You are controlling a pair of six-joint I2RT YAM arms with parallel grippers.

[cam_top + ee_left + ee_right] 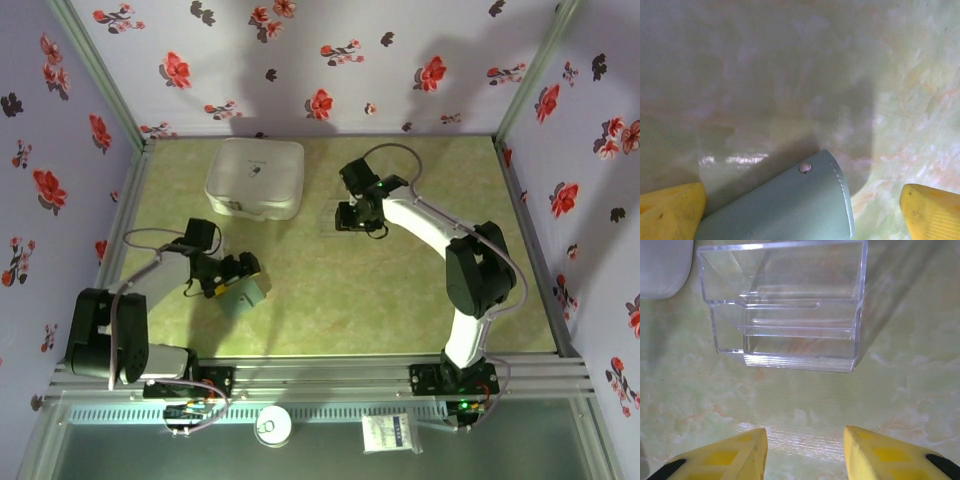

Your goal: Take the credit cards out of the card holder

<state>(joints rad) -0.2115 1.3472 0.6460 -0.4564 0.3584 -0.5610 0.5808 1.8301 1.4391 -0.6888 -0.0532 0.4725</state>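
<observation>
The left end effector (pixel 802 212) is wide open. The grey-blue card holder (pixel 790 205) sits between its jaws, close to the left one and apart from the other, at the front left of the tabletop (pixel 400 300). The right end effector (pixel 805 455), about half open and empty, hangs near a clear tray (pixel 785 315) beside a white box (pixel 255 178).

- Walls (pixel 330 60): 3 sides, lilac paper w/ red & dark flower print; soft shadows on back wall.
- Tabletop (pixel 330 310): pale green marbled, glossy; glare patch in left wrist view.
- Alu rail (pixel 330 372) along near edge.
</observation>
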